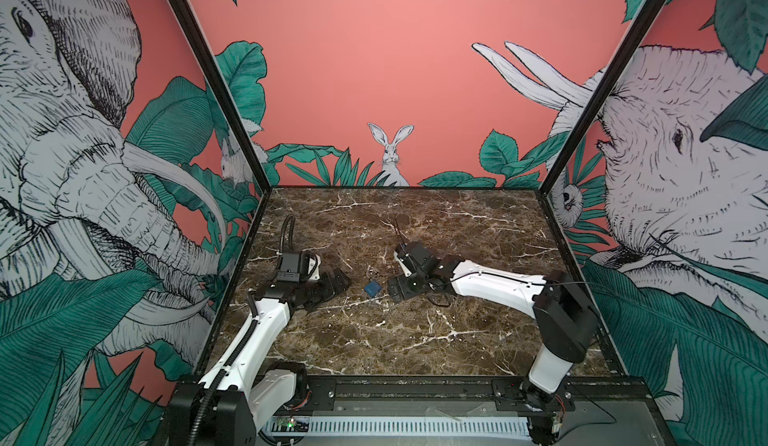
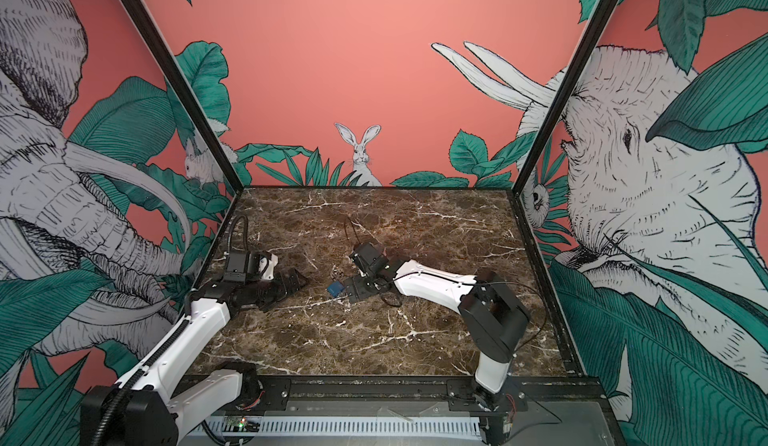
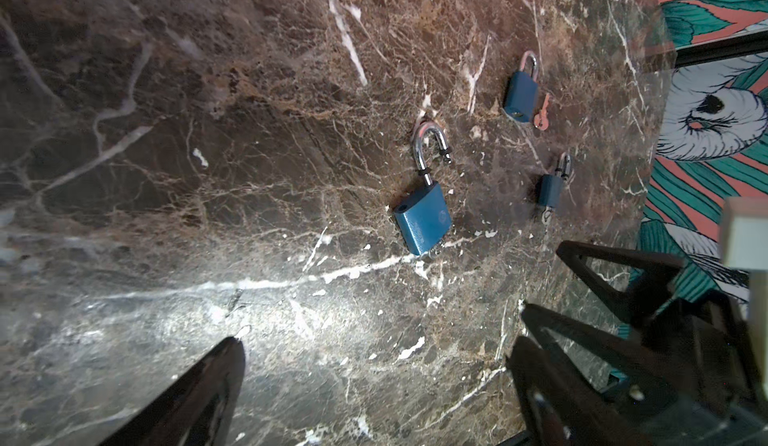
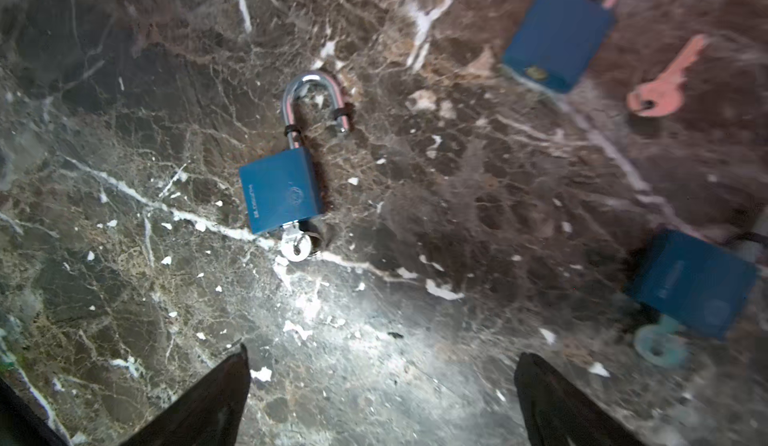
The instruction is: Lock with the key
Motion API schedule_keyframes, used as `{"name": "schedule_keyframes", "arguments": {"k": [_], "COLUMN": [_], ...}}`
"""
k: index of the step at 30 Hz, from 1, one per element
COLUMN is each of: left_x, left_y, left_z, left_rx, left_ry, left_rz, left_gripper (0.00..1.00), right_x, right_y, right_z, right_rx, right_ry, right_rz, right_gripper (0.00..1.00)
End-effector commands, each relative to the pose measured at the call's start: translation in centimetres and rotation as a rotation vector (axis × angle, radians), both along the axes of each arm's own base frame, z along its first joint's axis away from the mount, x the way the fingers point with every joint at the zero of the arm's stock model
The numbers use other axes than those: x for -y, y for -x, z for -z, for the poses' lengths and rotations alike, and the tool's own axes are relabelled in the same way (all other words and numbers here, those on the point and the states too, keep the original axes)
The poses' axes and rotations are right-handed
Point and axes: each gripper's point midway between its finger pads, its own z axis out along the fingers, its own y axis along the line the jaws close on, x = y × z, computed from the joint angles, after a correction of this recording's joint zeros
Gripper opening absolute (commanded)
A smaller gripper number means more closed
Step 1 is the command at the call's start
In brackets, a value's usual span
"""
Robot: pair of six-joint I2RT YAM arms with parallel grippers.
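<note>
Marble tabletop, blue padlock, lettering illegible, key inserted

White shells are covering the left arm, at seven o'clock, and the right arm, at four o'clock, with black joints between. A ribbed black conduit is hugging the left one. The left tool and right tool are showing dark pointed fingers.

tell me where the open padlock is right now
The open blue padlock lies on the marble table near its middle in both top views, just left of the right gripper.
</note>
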Motion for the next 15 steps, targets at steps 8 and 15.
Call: {"name": "schedule_keyframes", "arguments": {"k": [8,15], "left_x": [-1.4,-2.6], "left_y": [0.4,1.2], "left_z": [-1.3,-1.9], "left_rx": [0.030,0.002], "left_ry": [-0.028,-0.067], "left_rz": [-0.066,-0.086], "left_gripper": [0.99,0.99], "right_x": [-5.4,-6.4], "right_y": [-0.3,-0.3], "right_z": [2.2,4.0], "right_rx": [0.036,0.004], "right_ry": [0.043,0.080], "right_rz": [-0.114,-0.139], "right_gripper": [0.92,0.86]}}
